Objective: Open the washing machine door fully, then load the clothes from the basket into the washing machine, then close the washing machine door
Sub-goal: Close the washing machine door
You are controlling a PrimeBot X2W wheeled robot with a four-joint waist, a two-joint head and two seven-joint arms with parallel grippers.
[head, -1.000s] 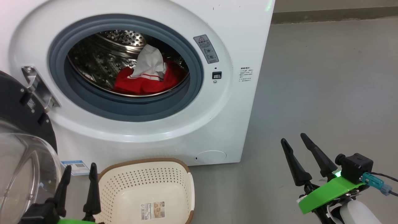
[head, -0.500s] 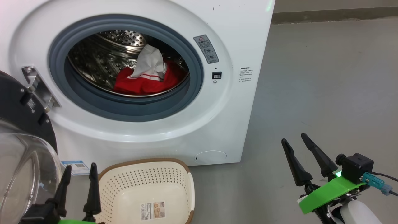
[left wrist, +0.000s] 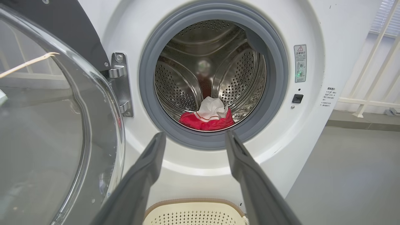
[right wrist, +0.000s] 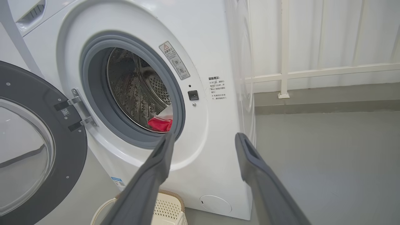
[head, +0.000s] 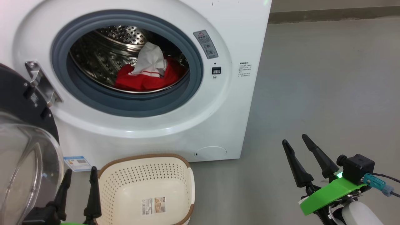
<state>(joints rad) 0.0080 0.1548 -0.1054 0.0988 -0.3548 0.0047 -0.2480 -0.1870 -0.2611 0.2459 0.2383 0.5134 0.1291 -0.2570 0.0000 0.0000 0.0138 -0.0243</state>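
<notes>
The white washing machine (head: 237, 37) stands with its door (head: 22, 103) swung wide open to the left, its glass bowl (head: 28, 162) bulging toward me. Red and white clothes (head: 145, 76) lie inside the steel drum (left wrist: 187, 78). On the floor in front sits the cream basket (head: 145, 187), holding only a label sticker. My left gripper (head: 79, 176) is open, just left of the basket with nothing between its fingers. My right gripper (head: 295, 140) is open over bare floor, right of the machine.
Grey floor (head: 328, 93) stretches to the right of the machine. A white railing (right wrist: 312, 73) and wall base run behind. The open door (right wrist: 37, 140) takes up the space left of the basket. A blue label (head: 76, 162) sits low on the machine front.
The whole head view has shifted slightly, so the camera has moved. Both grippers have moved too, but neither the clothes nor the basket has visibly moved.
</notes>
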